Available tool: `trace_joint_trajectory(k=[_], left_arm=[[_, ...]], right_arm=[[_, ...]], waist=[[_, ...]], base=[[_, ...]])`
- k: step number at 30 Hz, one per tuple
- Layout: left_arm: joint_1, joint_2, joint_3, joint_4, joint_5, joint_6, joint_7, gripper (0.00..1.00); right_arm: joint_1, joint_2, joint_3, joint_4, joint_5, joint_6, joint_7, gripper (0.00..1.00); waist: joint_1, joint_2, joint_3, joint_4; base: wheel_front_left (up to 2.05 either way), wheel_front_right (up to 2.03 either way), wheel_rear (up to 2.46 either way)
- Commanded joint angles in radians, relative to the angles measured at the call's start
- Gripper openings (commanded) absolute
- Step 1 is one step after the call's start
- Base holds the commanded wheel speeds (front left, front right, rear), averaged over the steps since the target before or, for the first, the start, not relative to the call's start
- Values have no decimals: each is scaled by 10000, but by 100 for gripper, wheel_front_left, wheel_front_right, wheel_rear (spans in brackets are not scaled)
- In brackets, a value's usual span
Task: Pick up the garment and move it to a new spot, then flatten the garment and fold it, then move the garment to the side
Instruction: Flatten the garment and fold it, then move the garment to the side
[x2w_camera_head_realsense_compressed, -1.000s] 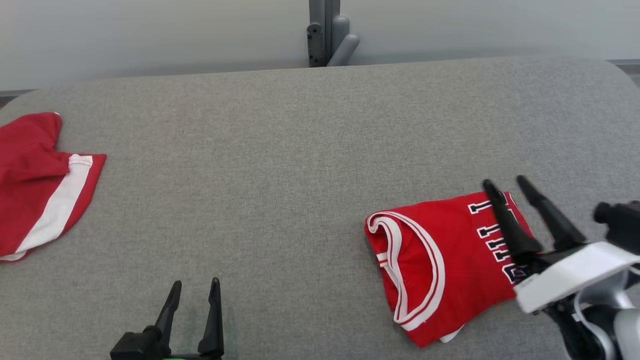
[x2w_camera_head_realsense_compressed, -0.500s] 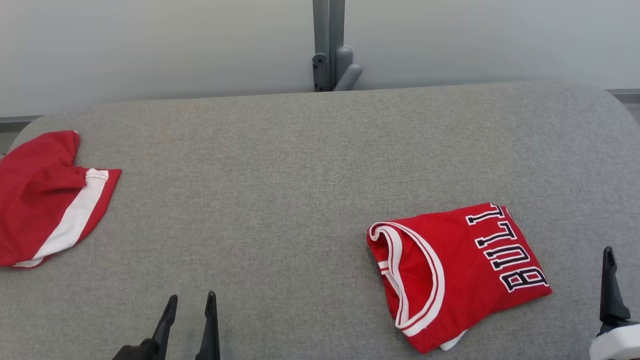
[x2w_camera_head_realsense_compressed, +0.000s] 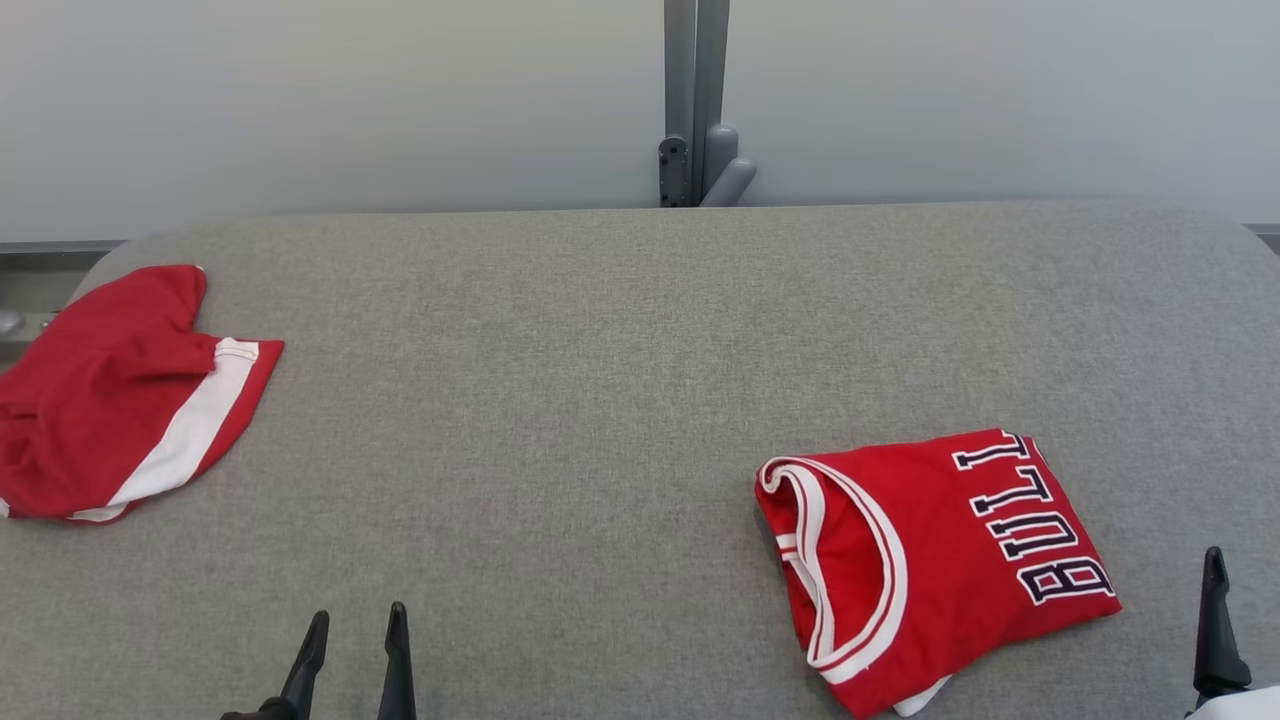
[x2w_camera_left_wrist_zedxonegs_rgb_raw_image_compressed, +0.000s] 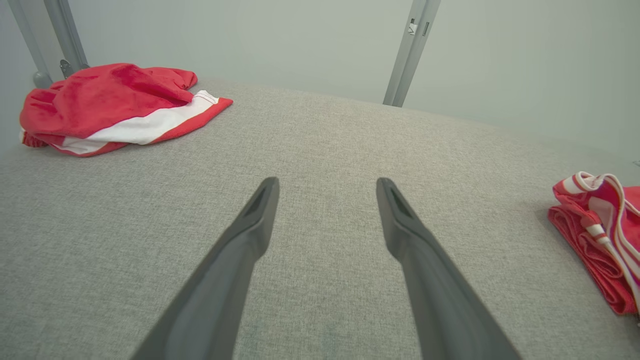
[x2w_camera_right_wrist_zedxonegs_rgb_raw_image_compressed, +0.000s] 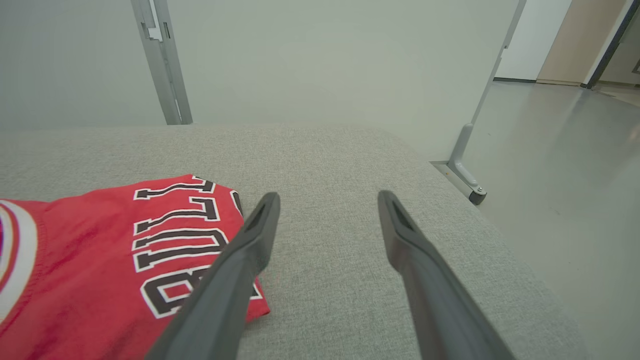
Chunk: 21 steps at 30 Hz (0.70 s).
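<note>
Head view — the folded red jersey (x2w_camera_head_realsense_compressed: 935, 565) lies at the right of the grey table (x2w_camera_head_realsense_compressed: 600, 350), collar pointing left, just left of the right gripper (x2w_camera_right_wrist_zedxonegs_rgb_raw_image_compressed: 328, 196) and well apart from the left gripper (x2w_camera_head_realsense_compressed: 358, 615) — both spread wide and empty.

**Grey Padding, Pale Panels**

A wide surface (x2w_camera_head_realsense_compressed: 600, 400) covered in grey woven fabric, its corners rounded, stands against pale partition panels (x2w_camera_head_realsense_compressed: 300, 100) joined by a grey metal post (x2w_camera_head_realsense_compressed: 695, 90). Off its right end, a glossy grey floor (x2w_camera_right_wrist_zedxonegs_rgb_raw_image_compressed: 575, 175) runs toward a beige door (x2w_camera_right_wrist_zedxonegs_rgb_raw_image_compressed: 565, 45). The light is soft and even.
</note>
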Motion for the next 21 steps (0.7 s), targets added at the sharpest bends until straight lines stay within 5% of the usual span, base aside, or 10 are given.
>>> trace_joint_trajectory(k=[1,16,21], left_arm=[[144,23,17,-55,9,9,-29,100],[247,22,-25,-81,-205,100,-29,100],[296,21,-64,-99,-198,115,-29,100]], right_arm=[[67,15,59,-8,-21,-4,-27,100],[-439,-290,640,256,326,-4,-28,100],[-1167,-1063,1611,1316,1147,-4,409,100]], waist=[[0,-1,-7,4],[0,-1,6,-3],[0,-1,34,-50]], base=[[0,0,0],[0,0,0],[0,0,0]])
